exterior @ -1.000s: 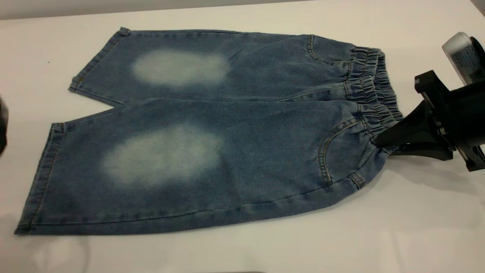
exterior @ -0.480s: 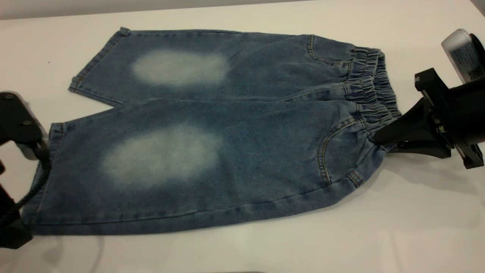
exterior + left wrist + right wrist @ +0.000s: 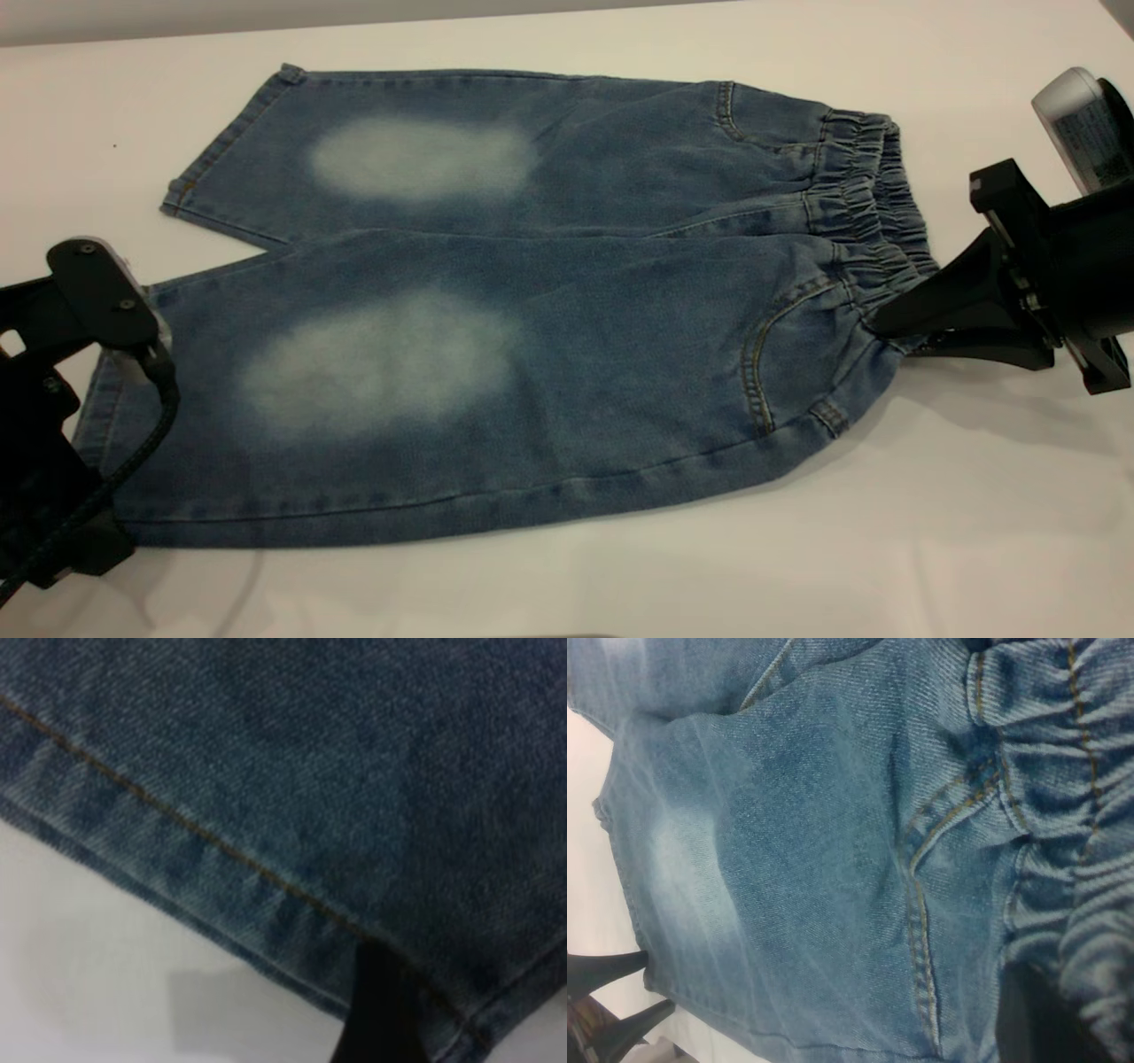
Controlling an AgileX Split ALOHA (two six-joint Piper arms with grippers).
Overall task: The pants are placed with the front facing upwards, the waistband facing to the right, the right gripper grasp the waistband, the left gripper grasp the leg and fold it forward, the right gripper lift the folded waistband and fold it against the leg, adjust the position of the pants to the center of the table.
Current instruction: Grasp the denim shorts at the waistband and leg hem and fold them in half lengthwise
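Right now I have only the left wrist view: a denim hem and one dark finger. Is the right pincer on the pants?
Observer: Yes. The right pincer is shut on the waistband, at its near corner.
Operator: Which leg's hem am I seeing?
Observer: The near leg of the pants, at its cuff. The left pincer is down on the table at that end.
Operator: Has the left one gripped it?
Observer: No. The right wrist view shows its two fingers apart at the cuff.
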